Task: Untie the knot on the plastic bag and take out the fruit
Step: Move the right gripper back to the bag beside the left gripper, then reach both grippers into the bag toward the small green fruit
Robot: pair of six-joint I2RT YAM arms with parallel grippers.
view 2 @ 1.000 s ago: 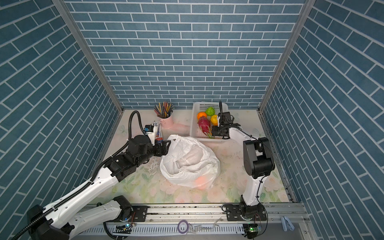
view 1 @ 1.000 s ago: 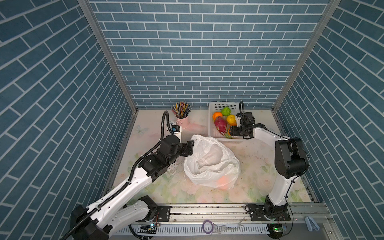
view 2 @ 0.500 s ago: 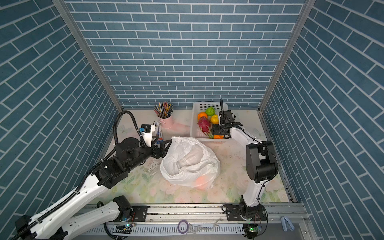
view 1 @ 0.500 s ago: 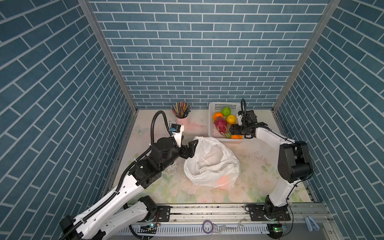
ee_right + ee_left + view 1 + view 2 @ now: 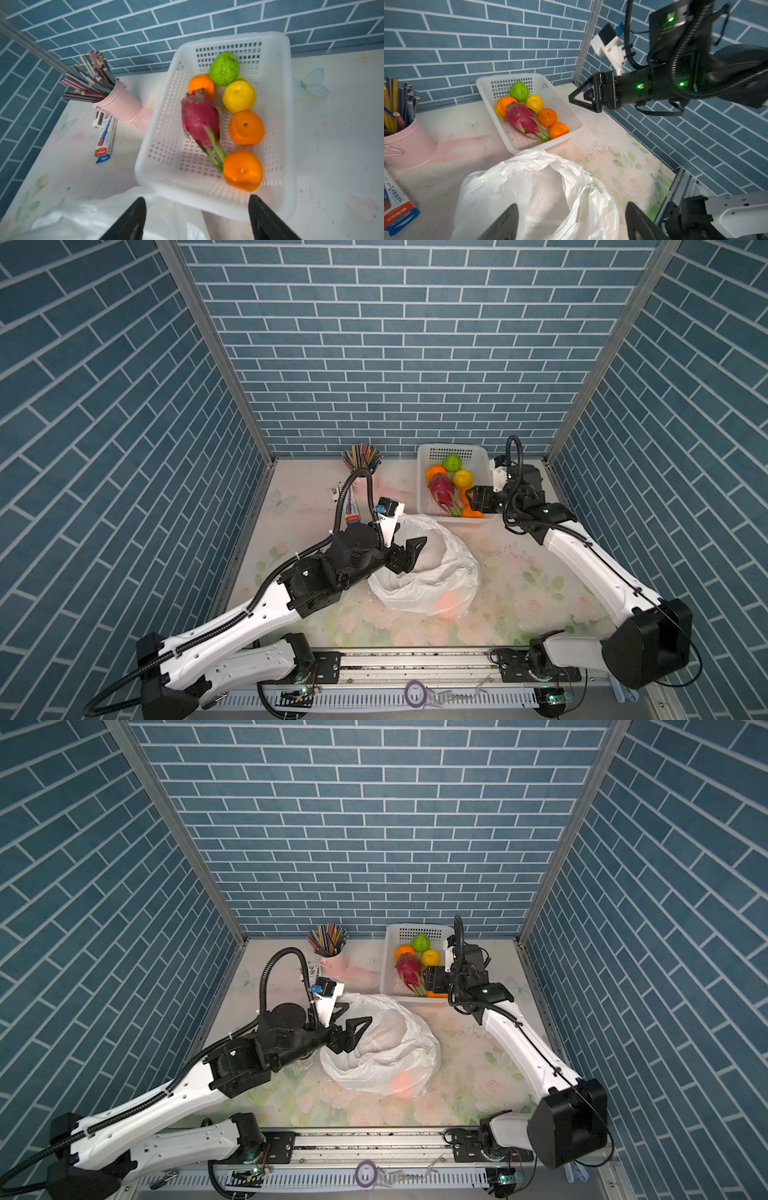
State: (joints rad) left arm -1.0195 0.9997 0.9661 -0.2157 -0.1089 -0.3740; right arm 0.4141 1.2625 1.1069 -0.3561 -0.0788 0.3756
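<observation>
Taking the back wall as 12 o'clock in both top views, the plastic bag (image 5: 440,572) lies crumpled at the middle of the desk (image 5: 511,593). Its mouth is open on its 10 o'clock side, and one orange fruit (image 5: 446,601) shows through its skin at 5 o'clock. My left tool (image 5: 353,1017) hangs over that mouth with its jaws spread wide and nothing between them. My right tool (image 5: 473,499) is also spread wide and empty, poised over the 5 o'clock corner of the white basket (image 5: 287,124), which stands at 1 o'clock from the bag. In the basket lie a dragon fruit (image 5: 200,118), a lemon (image 5: 239,96), a green fruit (image 5: 224,68) and three oranges (image 5: 246,127). A pink cup of pencils (image 5: 334,965) stands at 11 o'clock.
</observation>
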